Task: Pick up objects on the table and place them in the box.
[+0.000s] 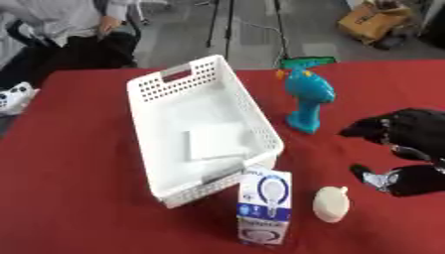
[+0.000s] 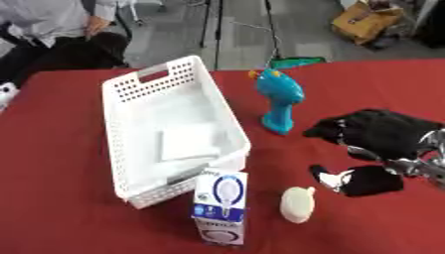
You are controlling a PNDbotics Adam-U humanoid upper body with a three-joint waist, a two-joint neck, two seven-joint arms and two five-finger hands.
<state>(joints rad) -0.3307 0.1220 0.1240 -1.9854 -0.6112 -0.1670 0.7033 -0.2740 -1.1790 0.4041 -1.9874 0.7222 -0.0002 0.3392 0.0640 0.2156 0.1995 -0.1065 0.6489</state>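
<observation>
right hand [image 2: 382,134] was seen open, nothing held | small cream rounded plastic object [image 2: 297,204] lay just beside its thumb | judged light, smooth, slippery | best pinched across the body

A lab or studio: tripod legs [image 1: 228,25], cardboard box [image 1: 374,20], grey floor.

White perforated basket [image 1: 260,119] holding a flat white square [image 1: 215,140], bulb carton [image 1: 264,206] upright, cream object [image 1: 331,204], teal drill-shaped toy [image 1: 309,99] — standing.
</observation>
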